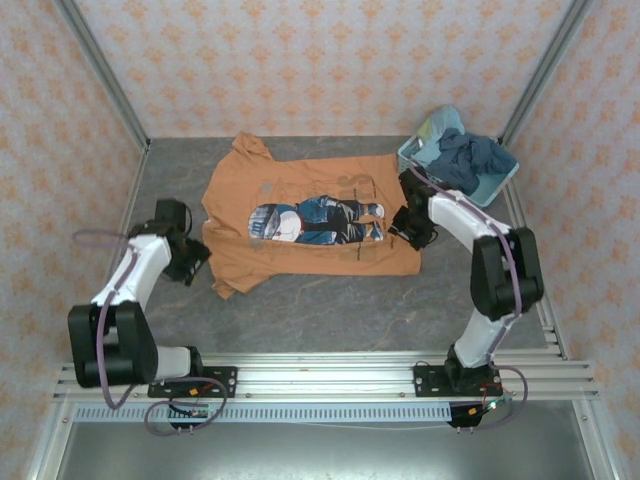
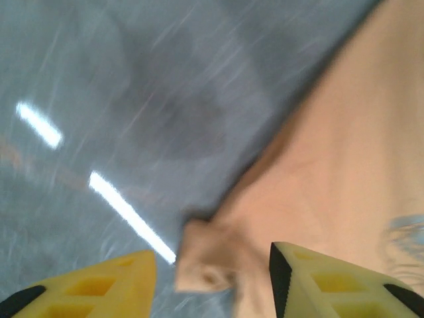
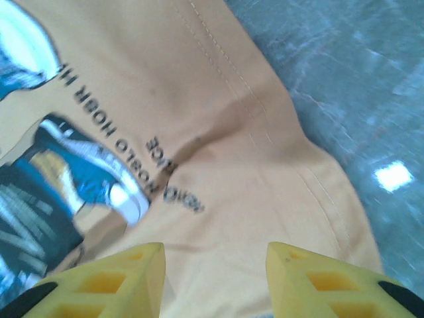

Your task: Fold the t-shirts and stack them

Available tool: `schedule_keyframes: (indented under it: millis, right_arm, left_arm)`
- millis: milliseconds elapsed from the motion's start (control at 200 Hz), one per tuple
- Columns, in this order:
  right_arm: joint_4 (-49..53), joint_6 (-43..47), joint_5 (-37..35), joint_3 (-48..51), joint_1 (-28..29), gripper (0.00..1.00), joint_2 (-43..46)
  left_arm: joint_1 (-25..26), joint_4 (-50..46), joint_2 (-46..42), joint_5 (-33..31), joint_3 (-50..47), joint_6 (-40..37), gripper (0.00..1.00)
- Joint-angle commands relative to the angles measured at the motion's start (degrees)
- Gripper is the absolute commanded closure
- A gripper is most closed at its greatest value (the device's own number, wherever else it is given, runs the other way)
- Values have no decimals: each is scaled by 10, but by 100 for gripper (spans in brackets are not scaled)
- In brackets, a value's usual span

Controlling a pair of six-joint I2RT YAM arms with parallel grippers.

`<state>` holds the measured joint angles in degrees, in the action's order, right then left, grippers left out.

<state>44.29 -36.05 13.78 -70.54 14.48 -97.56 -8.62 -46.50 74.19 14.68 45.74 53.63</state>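
Yellow jaws on both arms stand parted, holding nothing — the orange t-shirt (image 1: 300, 180) lies beneath them.

Orange-tan t-shirt (image 1: 300, 190) (image 2: 344, 152) (image 3: 265, 165): spread mostly flat on the grey tabletop (image 1: 330, 310), print side up, lying sideways with the sleeves to the left and the hem (image 3: 311, 179) to the right. The blue-and-dark chest print (image 1: 318, 222) (image 3: 59, 172) sits mid-cloth, with dark lettering beside it. The near-left sleeve (image 1: 225, 283) (image 2: 205, 265) is rumpled, its tip curled over on itself. A shallow crease runs in from the double-stitched hem.

Dusty blue t-shirts (image 1: 468, 158): crumpled heap in the light-blue basket (image 1: 412, 152) at far right, spilling over the rim. Can't tell how many.
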Motion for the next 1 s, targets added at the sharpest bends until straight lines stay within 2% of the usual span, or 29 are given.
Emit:
schedule_keyframes:
  millis: [0, 150, 370, 495, 731, 896, 996]
  right_arm:
    - [22, 15, -9, 53, 0, 54, 53]
    - [-19, -1, 25, 125, -13, 53, 103]
    - [-25, -4, 34, 149, -15, 53, 121]
    - [-28, -6, 37, 157, -15, 53, 127]
    - [-31, -7, 41, 171, -15, 54, 130]
    - [-33, -9, 40, 181, -15, 54, 136]
    - [-37, -12, 39, 185, -15, 54, 136]
  left_arm:
    - [1, 26, -23, 64, -66, 147, 47]
    - [1, 43, -44, 53, -71, 227, 42]
    - [1, 18, -94, 16, -79, 301, 40]
    - [0, 70, -98, 33, -118, 350, 40]
    - [0, 130, -30, 48, -92, 361, 46]
    - [2, 157, -11, 61, -93, 370, 55]
    - [7, 150, -4, 68, -89, 368, 56]
